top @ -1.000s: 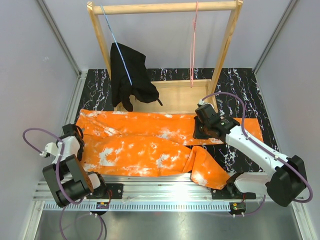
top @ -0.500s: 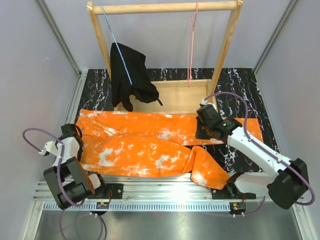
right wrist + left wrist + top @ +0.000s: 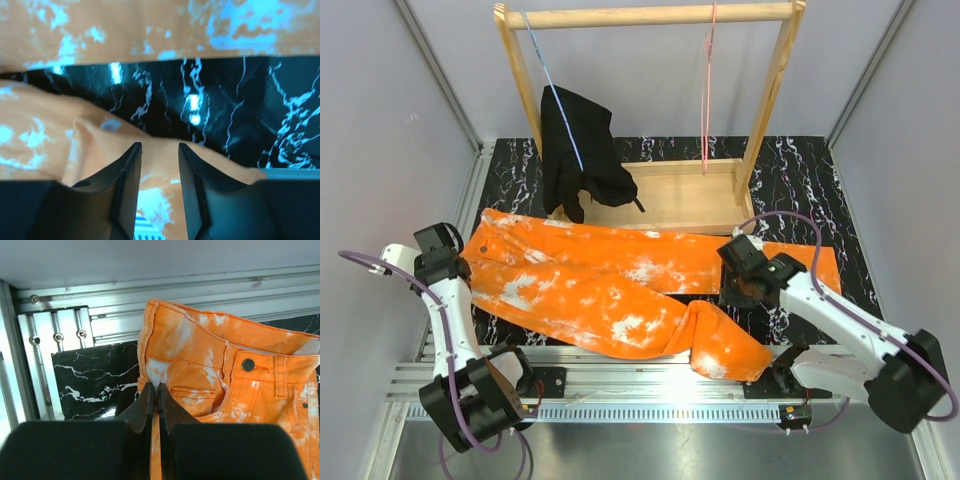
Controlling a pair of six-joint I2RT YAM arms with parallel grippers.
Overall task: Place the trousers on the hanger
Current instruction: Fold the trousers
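The orange trousers (image 3: 590, 285) with white blotches lie spread across the black marbled table (image 3: 800, 165), one leg folded near the front edge. My left gripper (image 3: 463, 262) is at their left end. In the left wrist view it (image 3: 155, 387) is shut on the waistband edge of the trousers (image 3: 225, 370), beside a pocket and the button. My right gripper (image 3: 738, 292) hovers over the legs at the right. In the right wrist view it (image 3: 159, 150) is open above a fold of the trousers (image 3: 100, 140), gripping nothing. The pink hanger (image 3: 707, 100) hangs from the rack's top bar, bare.
The wooden rack (image 3: 650, 15) stands at the back on its wooden base (image 3: 670, 195). A black garment (image 3: 580, 150) hangs on a light-blue hanger (image 3: 552, 85) at the rack's left. A metal rail (image 3: 650, 380) runs along the near edge, and grey walls close both sides.
My left gripper shut on the waistband and swung out left, dragging the trousers' waist with it. My right gripper opened and moved nearer and rightward.
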